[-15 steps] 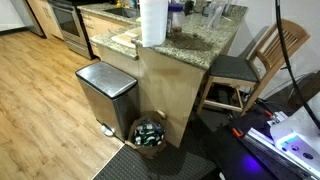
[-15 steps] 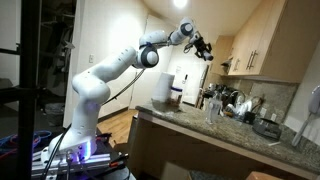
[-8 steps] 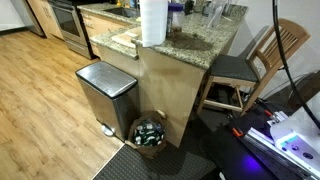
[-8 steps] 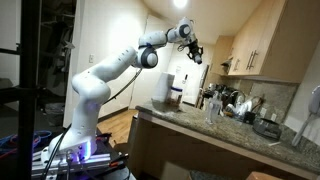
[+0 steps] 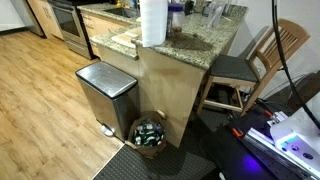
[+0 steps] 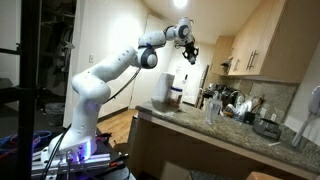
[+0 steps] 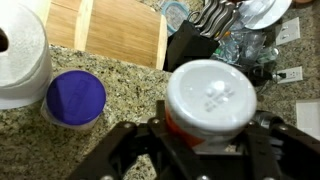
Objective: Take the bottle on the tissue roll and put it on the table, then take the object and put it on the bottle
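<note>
In the wrist view my gripper is shut on a bottle with a white cap and an orange body, held high above the granite table. The white tissue roll stands at the left, with a blue-lidded container beside it. In an exterior view the gripper hangs well above the tissue roll and the blue-lidded container. The tissue roll and table also show in an exterior view where the gripper is out of frame.
A wooden cutting board and a dark knife block lie behind the bottle. A steel pedal bin, a basket of items and a wooden chair stand by the counter. Utensils crowd the counter's far end.
The gripper with the bottle has moved a little toward the arm's base and slightly lower in the exterior view. Nothing on the counter has moved.
</note>
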Robot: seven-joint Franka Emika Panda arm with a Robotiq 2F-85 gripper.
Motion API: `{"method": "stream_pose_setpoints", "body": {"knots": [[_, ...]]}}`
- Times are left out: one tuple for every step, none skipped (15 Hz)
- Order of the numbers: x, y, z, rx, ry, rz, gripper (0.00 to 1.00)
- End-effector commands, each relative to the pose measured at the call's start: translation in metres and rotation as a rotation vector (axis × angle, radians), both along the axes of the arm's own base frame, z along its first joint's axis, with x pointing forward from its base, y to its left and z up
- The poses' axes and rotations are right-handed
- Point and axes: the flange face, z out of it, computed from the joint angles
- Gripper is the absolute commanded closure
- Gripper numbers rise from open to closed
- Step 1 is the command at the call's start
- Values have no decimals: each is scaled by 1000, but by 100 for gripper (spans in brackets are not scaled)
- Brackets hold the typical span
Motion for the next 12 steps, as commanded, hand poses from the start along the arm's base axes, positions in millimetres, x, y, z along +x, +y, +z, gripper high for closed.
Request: {"method": "stream_pose_setpoints", "body": {"knots": [[0, -1, 0, 0, 1, 0, 50], [1, -1, 0, 0, 1, 0, 75], [4, 6, 1, 120, -34, 29, 75], [6, 14, 1, 170, -54, 28, 75], [6, 22, 3, 226, -63, 24, 75], [6, 27, 4, 278, -73, 19, 75], [6, 33, 5, 331, -82, 17, 75], [8, 29, 7, 381, -92, 23, 75], [10, 16, 9, 431, -102, 40, 75], [10, 17, 11, 490, -105, 57, 75], [11, 18, 12, 552, -105, 72, 75], [12, 18, 12, 613, -105, 89, 75]]}}
